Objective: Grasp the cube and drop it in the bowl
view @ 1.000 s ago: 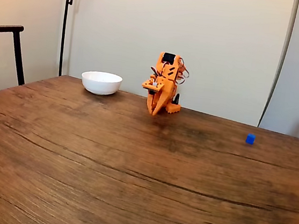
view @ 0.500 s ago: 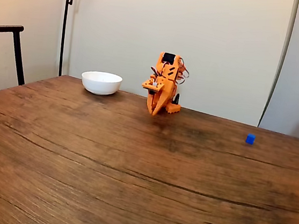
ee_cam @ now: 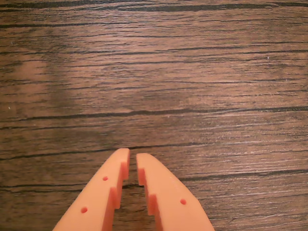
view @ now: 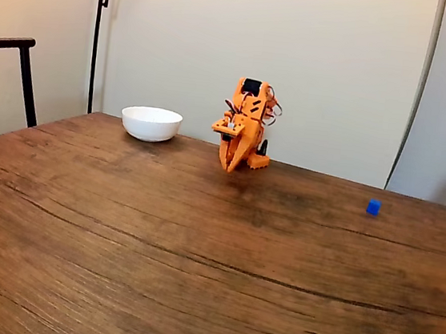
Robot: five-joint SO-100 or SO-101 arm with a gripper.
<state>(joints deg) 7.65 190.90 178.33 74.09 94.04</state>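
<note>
Nothing moved | orange pincer [ee_cam: 133, 161] nearly closed, empty, above wooden surface [view: 158, 240] | white round bowl [view: 151, 123] left | tiny blue cube [view: 373, 207] right, well apart

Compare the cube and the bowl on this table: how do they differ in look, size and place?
The cube is bright blue and boxy; the bowl is white, round and glossy. The cube is tiny, while the bowl is far wider. In the fixed view the cube sits right of the folded orange arm, the bowl left of it. Both rest untouched on the wooden table.
</note>
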